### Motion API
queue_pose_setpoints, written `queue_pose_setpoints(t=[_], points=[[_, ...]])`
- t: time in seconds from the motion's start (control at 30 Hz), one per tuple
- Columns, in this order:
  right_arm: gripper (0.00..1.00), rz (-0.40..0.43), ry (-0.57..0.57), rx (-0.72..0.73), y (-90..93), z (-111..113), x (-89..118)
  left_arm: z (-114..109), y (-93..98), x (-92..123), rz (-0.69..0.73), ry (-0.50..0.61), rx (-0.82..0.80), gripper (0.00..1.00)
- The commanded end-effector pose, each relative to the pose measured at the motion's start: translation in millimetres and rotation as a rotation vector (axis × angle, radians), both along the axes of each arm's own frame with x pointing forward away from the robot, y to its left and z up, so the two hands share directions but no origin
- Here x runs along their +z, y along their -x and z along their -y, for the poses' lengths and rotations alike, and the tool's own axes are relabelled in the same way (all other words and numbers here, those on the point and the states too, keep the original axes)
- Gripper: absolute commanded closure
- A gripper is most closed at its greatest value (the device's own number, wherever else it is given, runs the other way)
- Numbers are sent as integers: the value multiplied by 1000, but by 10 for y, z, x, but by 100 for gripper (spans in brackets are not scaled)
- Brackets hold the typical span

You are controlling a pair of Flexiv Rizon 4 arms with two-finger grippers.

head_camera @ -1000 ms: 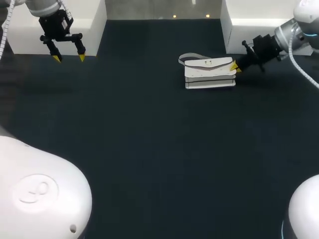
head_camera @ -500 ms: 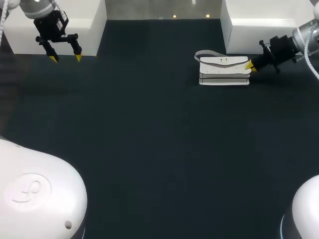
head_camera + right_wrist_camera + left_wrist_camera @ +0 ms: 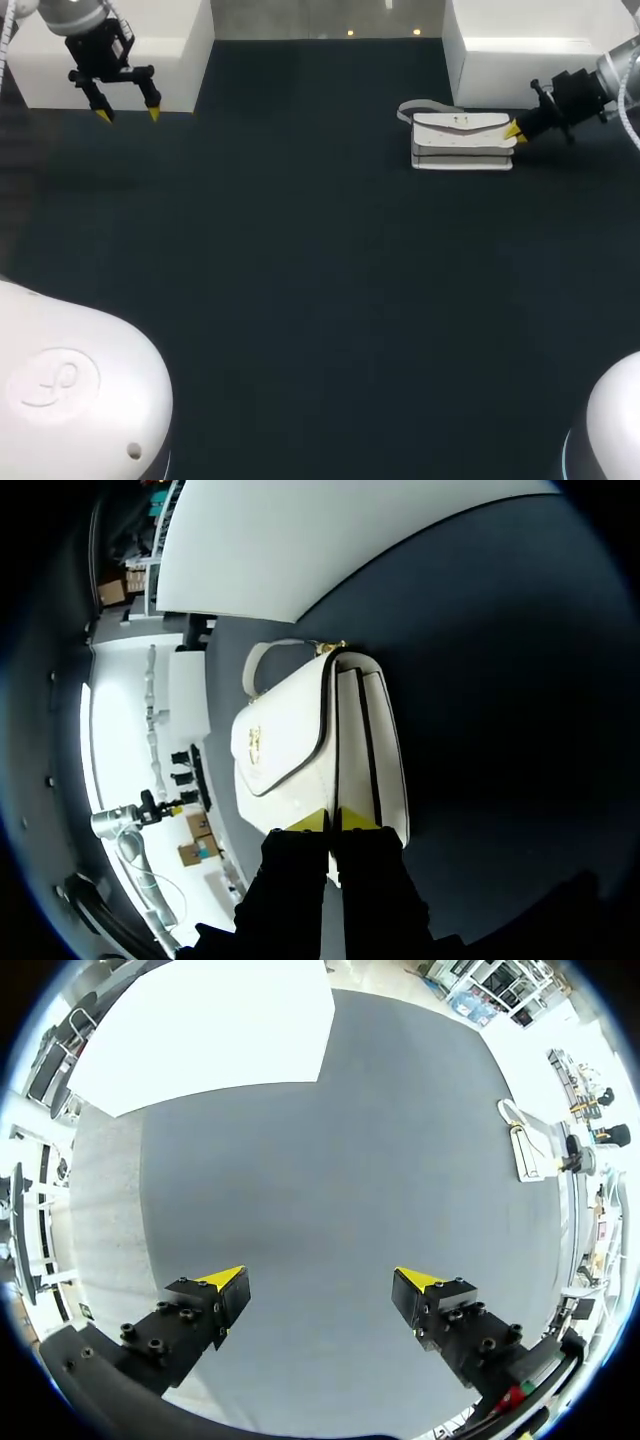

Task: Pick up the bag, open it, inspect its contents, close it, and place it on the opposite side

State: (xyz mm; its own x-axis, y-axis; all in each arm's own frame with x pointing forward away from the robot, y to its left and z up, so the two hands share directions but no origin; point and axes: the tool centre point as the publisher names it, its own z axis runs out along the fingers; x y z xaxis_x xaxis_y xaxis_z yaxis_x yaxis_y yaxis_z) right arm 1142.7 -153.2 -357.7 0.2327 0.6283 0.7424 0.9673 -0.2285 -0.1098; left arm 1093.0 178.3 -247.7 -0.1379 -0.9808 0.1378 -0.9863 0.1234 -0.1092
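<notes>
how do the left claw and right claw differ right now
Left claw is open and empty; right claw is shut on the end of the bag. Left claw hangs above the table at far left; right claw reaches in sideways at far right. Both have yellow tips.

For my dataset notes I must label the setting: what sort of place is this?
Probably a robotics lab bench: a dark mat-covered table, left gripper and right gripper with yellow tips, and a single white bag as the practice object.
</notes>
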Motion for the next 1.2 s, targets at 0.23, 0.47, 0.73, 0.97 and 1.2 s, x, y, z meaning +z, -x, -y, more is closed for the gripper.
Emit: queue_pose_setpoints(t=[0.23,0.47,0.73,0.97,1.2], points=[[100,-5,31,-6,-92,655,86,-50,-80,49,-3,-33,11,0],[100,11,45,3,-154,869,73,-76,-63,75,-5,-46,20,0],[100,2,70,-22,-243,1116,11,-104,-45,86,-10,-52,29,0],[100,-1,68,-63,-289,1309,1,-111,-38,84,-13,-54,36,0],[100,8,70,-82,-309,1469,44,-117,-45,71,-18,-54,37,0]])
